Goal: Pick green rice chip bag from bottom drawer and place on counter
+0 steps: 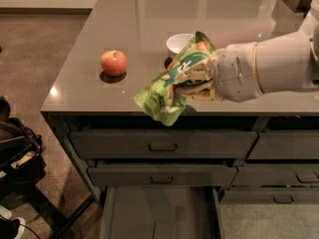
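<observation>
The green rice chip bag hangs in my gripper, which is shut on its right side. The bag is held in the air over the front edge of the glossy grey-brown counter, its lower corner dipping in front of the edge. My pale arm reaches in from the right. The bottom drawer stands pulled open at the bottom of the cabinet, its flat grey floor bare where it shows.
A red apple sits on the counter's left part. A white bowl stands behind the bag, partly hidden. Two handled drawers are shut above the open one. A dark bag lies on the floor at left.
</observation>
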Available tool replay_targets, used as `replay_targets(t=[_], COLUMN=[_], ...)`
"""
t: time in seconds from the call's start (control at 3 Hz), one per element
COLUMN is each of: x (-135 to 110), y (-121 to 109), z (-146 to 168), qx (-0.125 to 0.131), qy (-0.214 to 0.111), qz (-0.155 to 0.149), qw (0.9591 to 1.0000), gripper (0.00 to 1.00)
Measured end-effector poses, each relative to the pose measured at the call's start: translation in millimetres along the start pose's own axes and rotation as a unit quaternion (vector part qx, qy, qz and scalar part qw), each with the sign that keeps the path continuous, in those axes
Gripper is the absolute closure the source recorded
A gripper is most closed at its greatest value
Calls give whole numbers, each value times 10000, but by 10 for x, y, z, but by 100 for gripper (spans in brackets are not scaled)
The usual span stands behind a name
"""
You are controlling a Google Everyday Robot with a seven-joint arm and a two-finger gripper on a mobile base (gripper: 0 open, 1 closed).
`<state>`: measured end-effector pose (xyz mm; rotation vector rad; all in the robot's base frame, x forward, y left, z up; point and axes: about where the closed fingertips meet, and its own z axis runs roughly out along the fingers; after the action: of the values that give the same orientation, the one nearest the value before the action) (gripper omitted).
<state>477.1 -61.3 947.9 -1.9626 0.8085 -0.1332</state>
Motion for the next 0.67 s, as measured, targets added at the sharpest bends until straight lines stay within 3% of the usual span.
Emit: replay_targets(t=[0.33,0.67], x=[176,742], y=[162,254], z=[-39,-117], qx=[-97,-118], qy=[52,133], qz=[128,241], qw=[9999,9996], gripper=[100,100])
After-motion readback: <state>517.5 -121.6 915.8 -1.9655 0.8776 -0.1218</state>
